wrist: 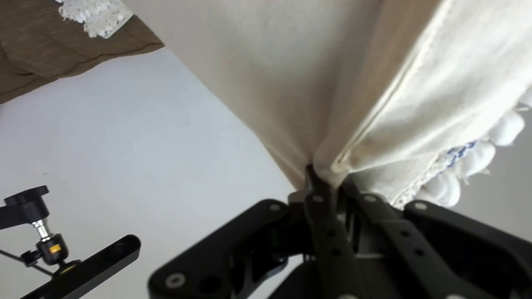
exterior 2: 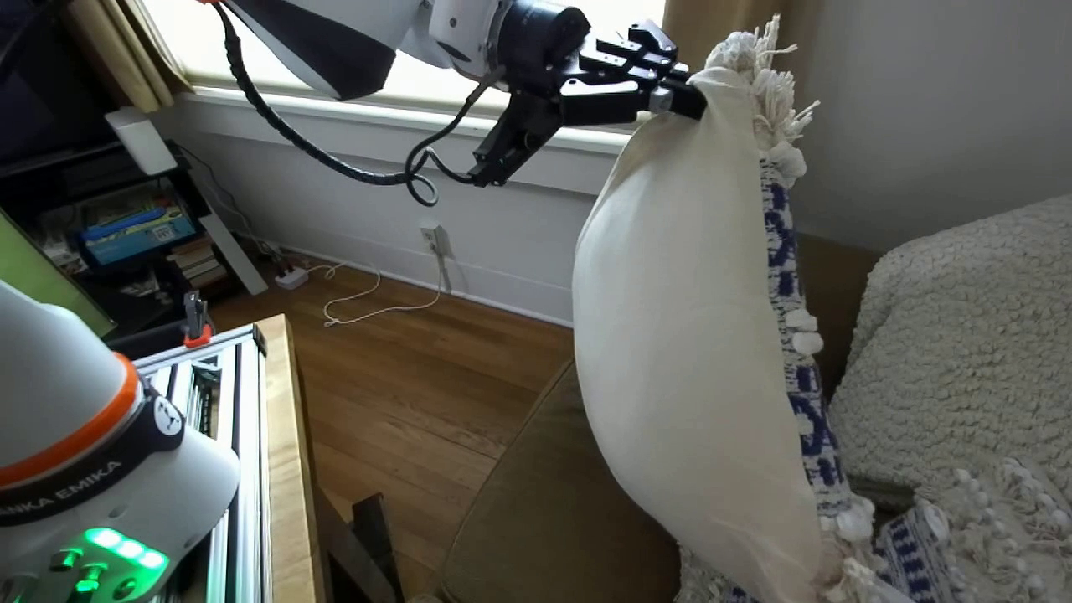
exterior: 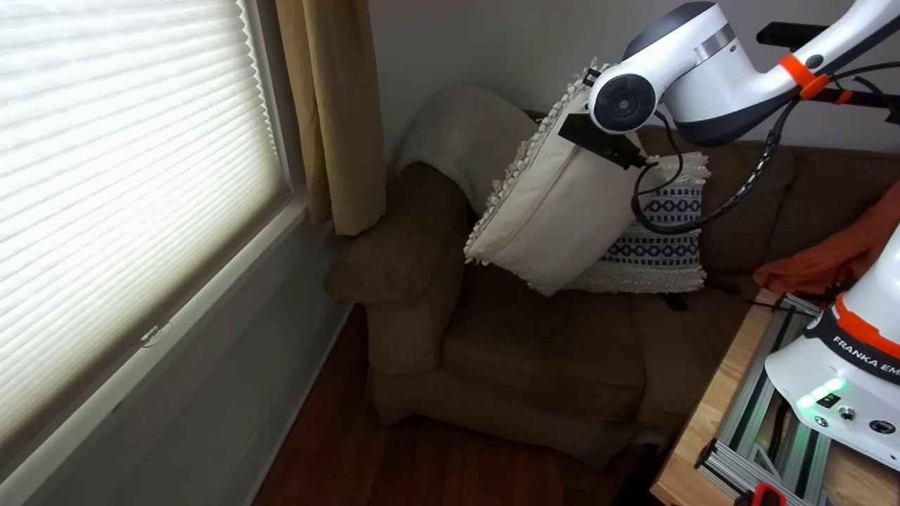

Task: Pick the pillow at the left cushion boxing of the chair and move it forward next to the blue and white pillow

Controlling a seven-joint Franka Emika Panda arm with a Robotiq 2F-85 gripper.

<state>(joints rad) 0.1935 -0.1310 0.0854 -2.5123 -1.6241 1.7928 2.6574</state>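
Observation:
The pillow (exterior: 562, 204) hangs tilted above the seat of the brown chair (exterior: 541, 344). Its plain cream back shows in both exterior views (exterior 2: 678, 335); its fringed edge and a strip of blue-and-white front also show in an exterior view. My gripper (exterior 2: 680, 90) is shut on the pillow's upper edge. In the wrist view, the cream fabric (wrist: 282, 83) bunches between my fingers (wrist: 330, 182). The blue and white pillow (exterior: 664, 246) rests on the seat against the backrest, partly hidden behind the held pillow. Only a patterned piece of it (exterior 2: 913, 544) shows low in an exterior view.
A whitish fleecy thing (exterior: 471, 133) lies at the chair's arm and back corner, also in an exterior view (exterior 2: 963, 360). A window blind (exterior: 126, 176) and tan curtain (exterior: 344, 119) stand beside the arm. An orange cloth (exterior: 830, 253) lies near the robot's wooden table (exterior: 710, 393).

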